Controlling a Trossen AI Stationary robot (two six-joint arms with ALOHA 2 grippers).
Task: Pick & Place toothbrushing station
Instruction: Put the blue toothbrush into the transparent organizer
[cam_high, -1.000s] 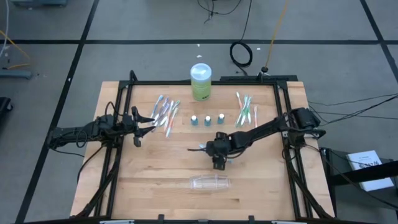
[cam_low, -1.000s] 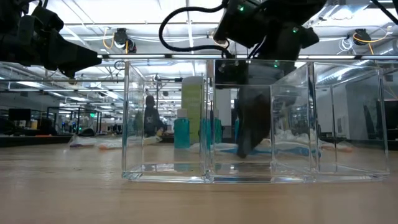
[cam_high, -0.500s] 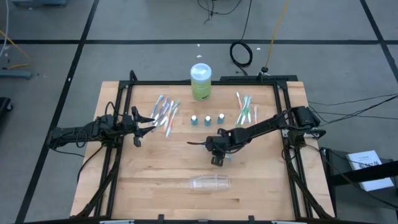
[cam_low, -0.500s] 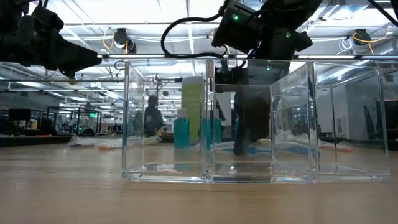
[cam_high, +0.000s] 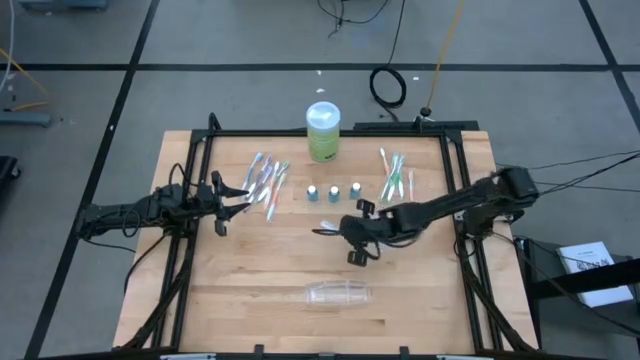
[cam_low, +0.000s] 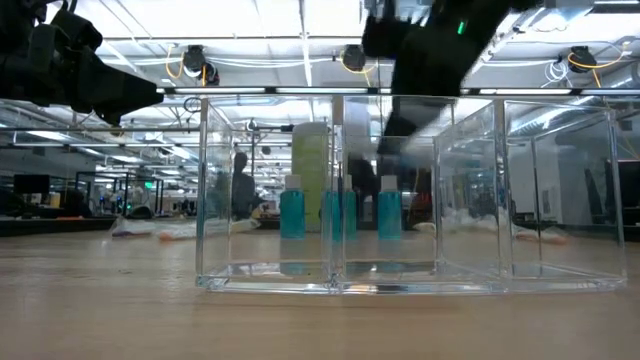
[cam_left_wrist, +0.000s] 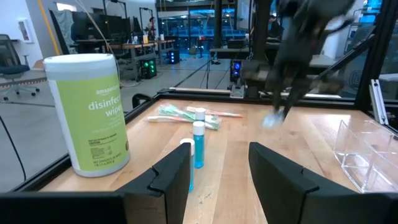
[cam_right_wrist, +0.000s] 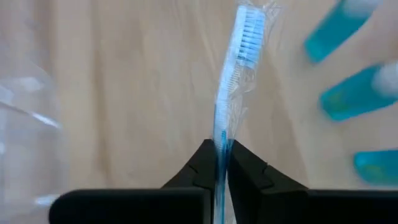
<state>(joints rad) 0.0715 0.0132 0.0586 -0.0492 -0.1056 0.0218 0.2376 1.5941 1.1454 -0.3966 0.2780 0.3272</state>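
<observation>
My right gripper (cam_high: 352, 238) hangs over the table's middle, shut on a blue-and-white toothbrush (cam_right_wrist: 233, 81) in a clear wrapper. The brush sticks out toward the table's left (cam_high: 325, 232). Three small blue tubes (cam_high: 334, 191) stand upright just beyond it. Loose toothbrushes lie in two piles, one at the far left (cam_high: 268, 180) and one at the far right (cam_high: 392, 175). A clear plastic holder (cam_high: 337, 293) with compartments (cam_low: 400, 190) rests near the front edge. My left gripper (cam_high: 235, 192) waits open at the left, level, beside the left pile. My right gripper pinches the toothbrush's handle (cam_right_wrist: 221, 146) between its two fingers. The fingers come slanting down from the table's right and lie along the brush. Its bristle head (cam_right_wrist: 249, 28) points out past the fingertips. The brush is lifted clear of the table.
A green-and-white wipes canister (cam_high: 323, 130) stands at the far edge's middle. A black frame (cam_high: 330, 133) runs along the table's sides and back. Bare wood lies between the tubes and the clear holder.
My right gripper has risen from the table behind the clear holder to above its rim, tipping less steeply. The toothbrush has come up with it, lifted clear of the wood.
</observation>
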